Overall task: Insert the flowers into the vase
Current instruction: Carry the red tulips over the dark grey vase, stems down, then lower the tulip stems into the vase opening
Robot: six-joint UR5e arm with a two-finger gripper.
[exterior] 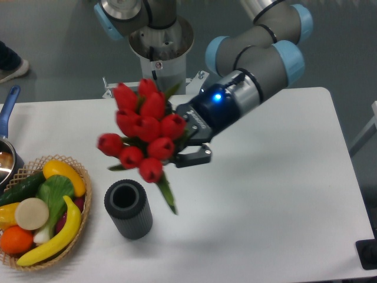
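The fingers (187, 154) are clamped on the flowers (144, 131) at centre frame, held in the air above the counter (265, 206); one light, soft bunch, about nine buds, likely best held low on the stems; one vase (128, 209) stands open-mouthed at lower left, beside one basket (86, 187).

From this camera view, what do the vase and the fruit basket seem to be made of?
The vase looks like dark grey matte rubber or foam: ribbed wall, no shine, though the material is uncertain. The fruit basket looks like woven wicker: tan, with an open lattice rim.
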